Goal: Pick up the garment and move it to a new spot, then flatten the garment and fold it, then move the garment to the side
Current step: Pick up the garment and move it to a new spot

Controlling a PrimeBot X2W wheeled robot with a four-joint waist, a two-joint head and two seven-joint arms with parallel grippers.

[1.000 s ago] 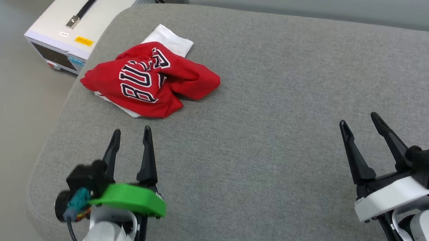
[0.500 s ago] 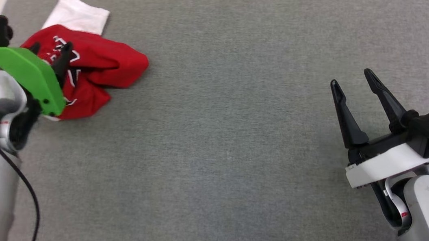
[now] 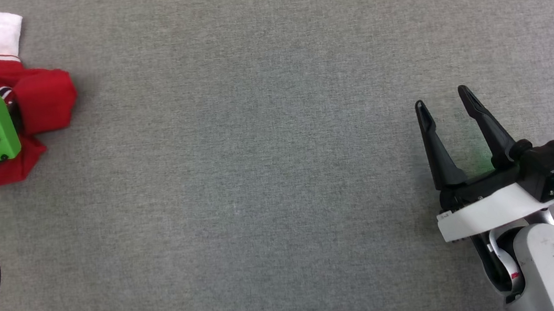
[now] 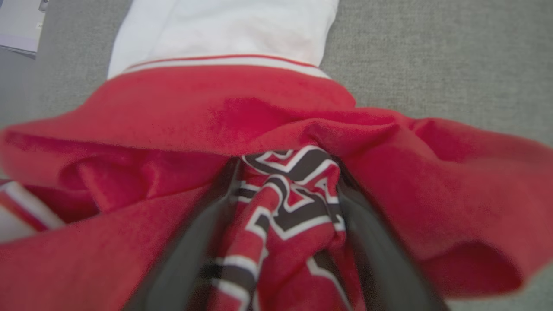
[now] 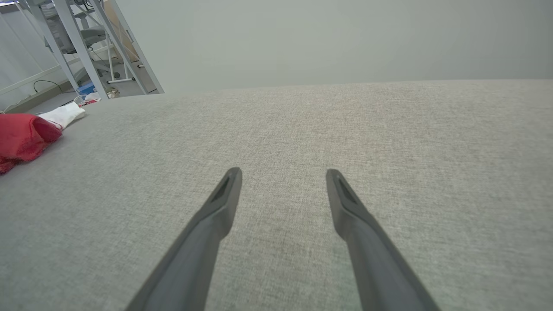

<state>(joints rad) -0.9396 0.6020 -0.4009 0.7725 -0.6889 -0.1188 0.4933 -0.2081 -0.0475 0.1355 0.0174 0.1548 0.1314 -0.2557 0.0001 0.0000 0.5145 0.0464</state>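
The left gripper [image 4: 285,224] straddled a fold of the crumpled garment [image 4: 276,116]; the right gripper [image 3: 444,103] hung spread over the cushion [image 3: 259,179].

garment [image 3: 45,97]: red, white sleeve, black-white lettering | surface [image 3: 279,176]: grey | left pincer [image 4: 285,242] fingers: dark

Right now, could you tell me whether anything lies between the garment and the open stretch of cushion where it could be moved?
Nothing visible does. The garment sits crumpled with the left gripper around a fold; the grey cushion is bare up to the open right gripper.
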